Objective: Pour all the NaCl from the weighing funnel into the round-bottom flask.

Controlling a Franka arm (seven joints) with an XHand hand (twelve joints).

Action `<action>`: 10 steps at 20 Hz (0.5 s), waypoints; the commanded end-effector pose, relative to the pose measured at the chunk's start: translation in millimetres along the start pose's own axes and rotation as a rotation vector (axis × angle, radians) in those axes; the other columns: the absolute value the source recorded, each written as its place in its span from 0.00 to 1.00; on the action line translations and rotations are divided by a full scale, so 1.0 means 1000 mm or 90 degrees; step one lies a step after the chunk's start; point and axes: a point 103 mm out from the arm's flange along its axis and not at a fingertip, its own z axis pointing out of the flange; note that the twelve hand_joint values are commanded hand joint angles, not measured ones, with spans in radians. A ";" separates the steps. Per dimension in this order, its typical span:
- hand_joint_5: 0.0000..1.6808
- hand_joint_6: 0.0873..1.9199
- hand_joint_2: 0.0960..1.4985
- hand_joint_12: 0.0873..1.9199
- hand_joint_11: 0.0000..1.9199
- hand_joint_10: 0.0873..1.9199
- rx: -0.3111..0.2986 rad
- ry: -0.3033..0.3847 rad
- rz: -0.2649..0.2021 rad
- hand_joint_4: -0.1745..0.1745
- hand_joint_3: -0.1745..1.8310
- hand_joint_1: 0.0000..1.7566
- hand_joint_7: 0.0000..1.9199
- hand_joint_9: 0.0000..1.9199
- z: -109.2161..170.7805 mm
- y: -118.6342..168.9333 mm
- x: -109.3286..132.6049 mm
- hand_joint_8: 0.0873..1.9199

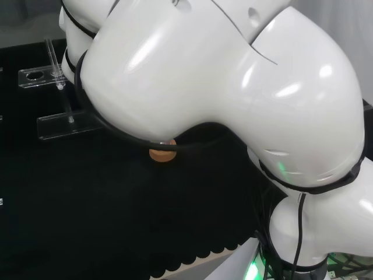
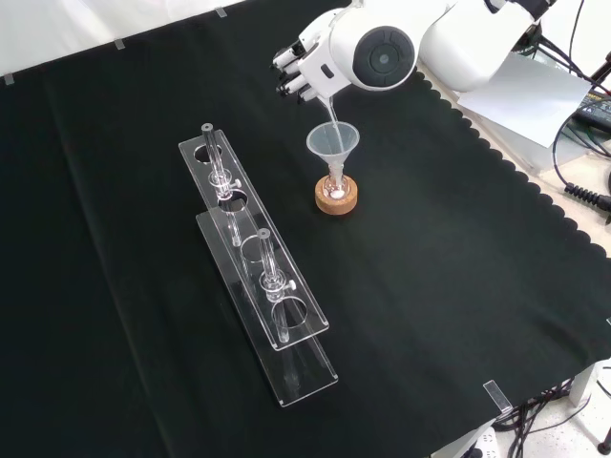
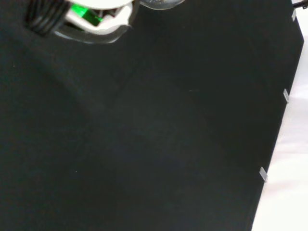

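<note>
Where the front view shows the hand [image 2: 298,67] beside the arm's white link, its fingers [image 2: 289,74] are curled round the weighing funnel [image 2: 327,107], a slim clear piece tilted steeply with its lower end dipping into the mouth of a clear conical funnel [image 2: 332,143]. That funnel sits upright in the neck of the round-bottom flask [image 2: 335,183], which rests on a cork ring [image 2: 336,198] on the black tabletop [image 2: 458,286]. To the left in that view stands a clear rack [image 2: 256,267] holding glass tubes, well apart from the flask. In the head view the cork ring [image 1: 162,154] peeks from under the arm.
</note>
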 end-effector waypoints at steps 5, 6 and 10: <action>0.71 0.40 0.41 0.56 0.38 0.14 0.016 -0.033 0.007 1.00 0.43 0.63 0.30 0.49 -0.006 -0.001 0.000 0.30; 0.71 0.40 0.41 0.56 0.38 0.14 0.018 -0.037 0.008 1.00 0.43 0.63 0.30 0.49 -0.006 -0.001 0.000 0.30; 0.71 0.40 0.41 0.56 0.38 0.14 0.021 -0.050 0.010 1.00 0.43 0.63 0.30 0.49 -0.008 0.000 -0.001 0.30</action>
